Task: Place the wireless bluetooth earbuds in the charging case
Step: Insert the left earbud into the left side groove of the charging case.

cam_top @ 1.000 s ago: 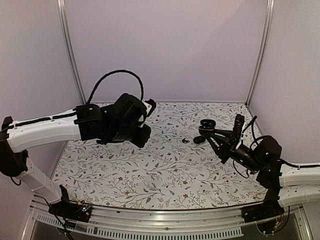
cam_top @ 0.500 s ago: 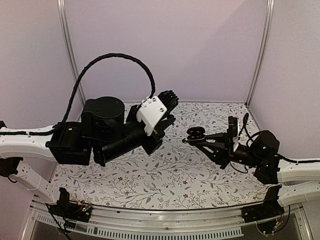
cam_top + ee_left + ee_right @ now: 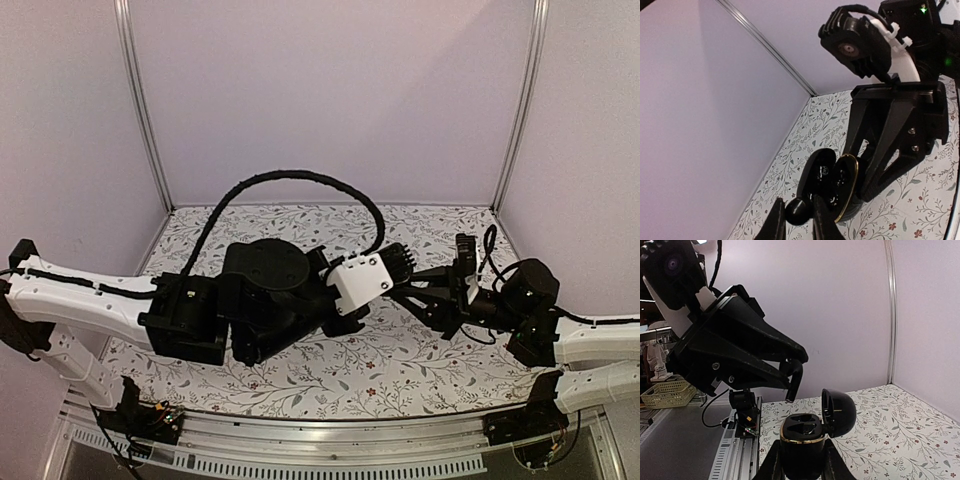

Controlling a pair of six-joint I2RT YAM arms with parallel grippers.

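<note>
A tiny black earbud (image 3: 799, 211) sits pinched between the fingertips of my left gripper (image 3: 797, 205), just short of the charging case (image 3: 832, 185). The case (image 3: 802, 440) is glossy black with a gold rim. Its lid (image 3: 838, 412) stands open, and two empty wells show in the right wrist view. My right gripper (image 3: 802, 449) is shut on the case body and holds it above the table. The left fingers (image 3: 794, 380) hang just above and behind the case. In the top view the left gripper (image 3: 398, 262) covers the case, with the right gripper (image 3: 415, 290) meeting it from the right.
The floral table cover (image 3: 340, 370) lies under both arms. Lilac walls close the back and sides. A metal rail (image 3: 330, 440) runs along the near edge. The left arm's thick cable (image 3: 290, 178) arches over the middle. A yellow basket (image 3: 665, 392) stands off the table.
My left arm has swung to the right, bringing its fingers to the case. My right gripper has kept the case off the table and moved it slightly left.
</note>
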